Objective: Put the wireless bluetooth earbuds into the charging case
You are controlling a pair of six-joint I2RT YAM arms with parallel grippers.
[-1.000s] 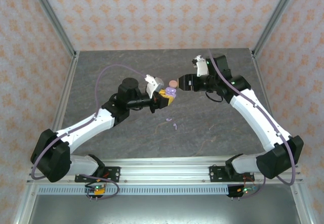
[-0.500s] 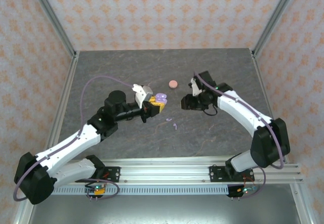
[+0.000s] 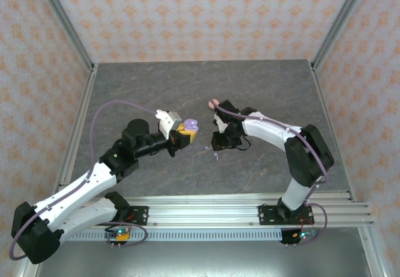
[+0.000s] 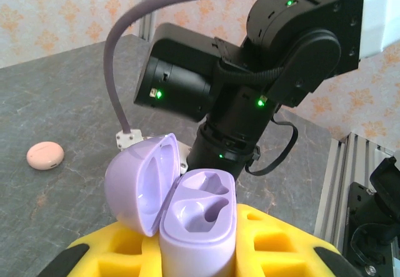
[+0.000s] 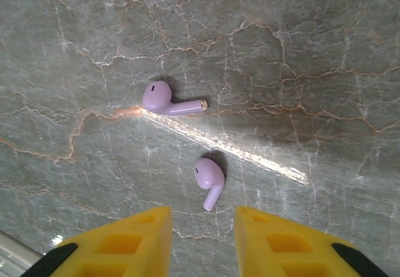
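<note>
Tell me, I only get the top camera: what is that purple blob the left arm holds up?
Observer: A lilac charging case, clamped in the left gripper. Its lid is swung open and both wells are empty.
Operator: What is the other arm looking down at?
Observer: Two lilac earbuds lying apart on the table, stems pointing different ways.
Operator: Has it grabbed one?
Observer: No. The right gripper is open and holds nothing; the nearer earbud lies just ahead of the gap between its fingers.

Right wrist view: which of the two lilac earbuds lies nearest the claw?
The lower earbud, stem pointing down toward the open right claw; the other earbud lies farther up, stem pointing right.
</note>
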